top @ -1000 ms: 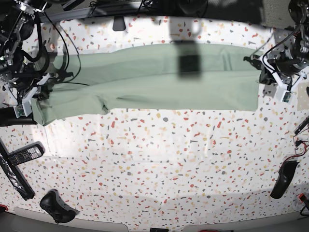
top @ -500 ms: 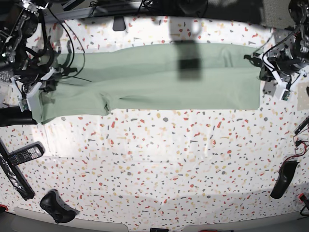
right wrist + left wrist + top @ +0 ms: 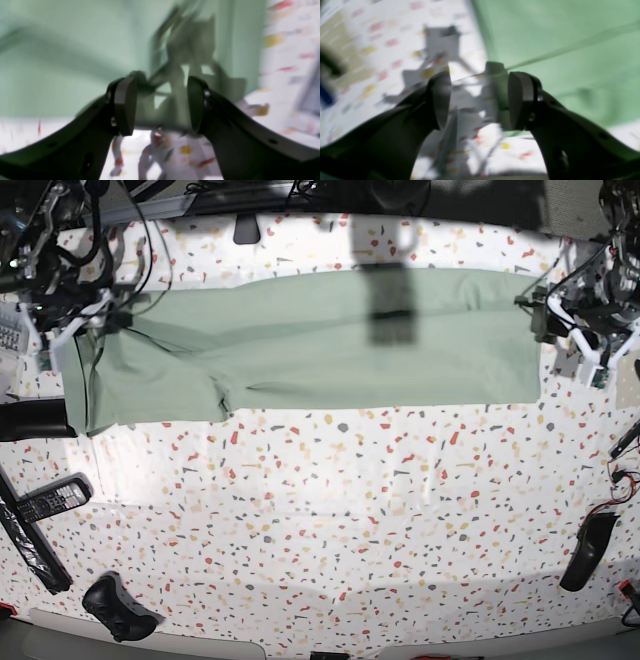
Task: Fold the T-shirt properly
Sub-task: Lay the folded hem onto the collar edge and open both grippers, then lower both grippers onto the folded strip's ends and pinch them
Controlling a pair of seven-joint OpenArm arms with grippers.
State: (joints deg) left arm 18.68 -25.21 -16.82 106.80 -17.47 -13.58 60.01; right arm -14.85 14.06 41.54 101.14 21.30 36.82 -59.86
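Note:
The pale sage-green T-shirt (image 3: 330, 340) lies flat as a long band across the far part of the speckled table (image 3: 350, 510). My left gripper (image 3: 547, 316) hovers at the shirt's right end. In the left wrist view it (image 3: 480, 100) is open and empty over the shirt's edge (image 3: 557, 37). My right gripper (image 3: 82, 332) is at the shirt's left end. In the right wrist view it (image 3: 161, 105) is open and empty well above the fabric (image 3: 62, 50). Both wrist views are blurred.
A remote control (image 3: 50, 500) and a black strip (image 3: 30, 545) lie at the left edge. A black game controller (image 3: 120, 610) sits at the front left. A dark object (image 3: 590, 550) lies at the right edge. Cables hang around both arms.
My right gripper has moved toward the table's far side along the shirt's left end, which now lies flatter and wider. My left gripper has shifted slightly toward the far side.

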